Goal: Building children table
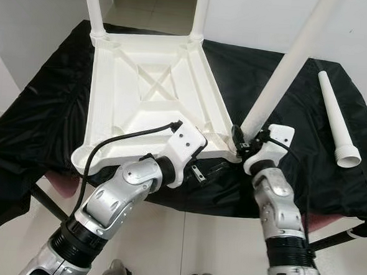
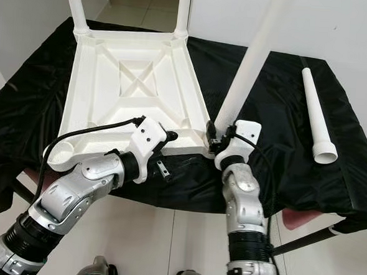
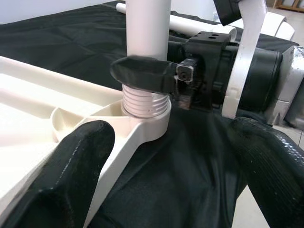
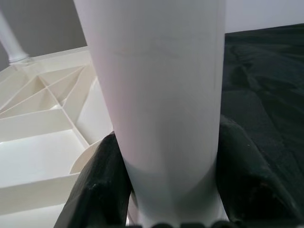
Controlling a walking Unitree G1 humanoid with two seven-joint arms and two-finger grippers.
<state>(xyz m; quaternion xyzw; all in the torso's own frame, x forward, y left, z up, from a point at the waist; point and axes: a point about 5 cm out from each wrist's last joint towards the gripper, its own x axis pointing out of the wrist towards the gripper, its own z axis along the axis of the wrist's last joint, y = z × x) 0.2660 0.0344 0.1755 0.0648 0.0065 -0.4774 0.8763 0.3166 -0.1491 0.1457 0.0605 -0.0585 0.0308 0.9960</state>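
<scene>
A: What is the right claw (image 1: pixel 241 136) doing?

B: It is clenched on the third table leg (image 1: pixel 286 66), low down, just above the threads. Its two black fingers (image 4: pixel 102 190) press either side of the white tube, which stands about upright. My guess is that the low grip gives control to turn the leg into its seat.

A: Where does that leg go?

B: Into the corner socket (image 3: pixel 151 116) of the upturned white tabletop (image 1: pixel 148 104), directly below the claw. The ribbed thread sits partly in the socket, with several turns showing above the rim, so I judge it not yet fully home.

A: And the left claw (image 1: pixel 211 170)?

B: Released, fingers (image 3: pixel 71 175) spread apart, hovering just beside that same corner without touching it. Probably it waits there to steady the tabletop.

A: The other parts?

B: Two legs (image 1: pixel 93 7) stand in the far corner sockets, well beyond both claws. A spare fourth leg (image 1: pixel 337 122) lies loose on the black cloth (image 1: pixel 42 110) covering the desk, out past the right claw. The near corner socket (image 1: pixel 82 158) by the left arm is empty.
</scene>
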